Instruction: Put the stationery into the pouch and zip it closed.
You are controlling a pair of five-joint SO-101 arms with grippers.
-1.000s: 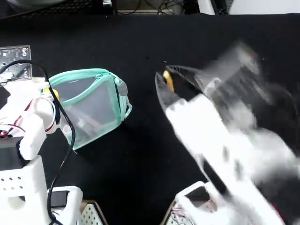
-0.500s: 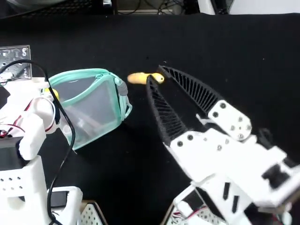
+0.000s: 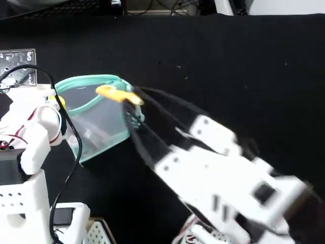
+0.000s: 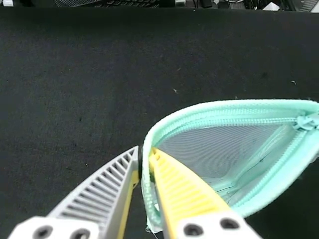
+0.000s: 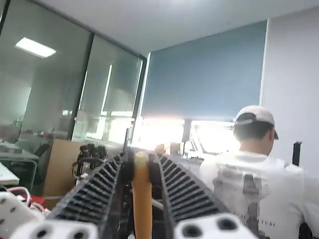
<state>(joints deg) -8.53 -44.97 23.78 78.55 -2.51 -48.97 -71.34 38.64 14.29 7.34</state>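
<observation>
Right claw (image 3: 134, 103) pinching yellow stationery (image 3: 112, 92), over pouch (image 3: 81, 81)

An office set up as a robotics lab. Past the tips of the right gripper (image 5: 135, 158), tall glass partitions (image 5: 60, 94) stand off to one side under a flat ceiling light panel (image 5: 35, 47). Straight ahead, a blue roller blind (image 5: 204, 74) hangs partway down over a bright window (image 5: 159, 132). Ahead of the left gripper (image 4: 144, 151), a black cloth (image 4: 75, 74) covers the work table, and what looks like a keyboard (image 4: 114, 2) and loose cables (image 3: 172, 6) lie at its far edge.
</observation>
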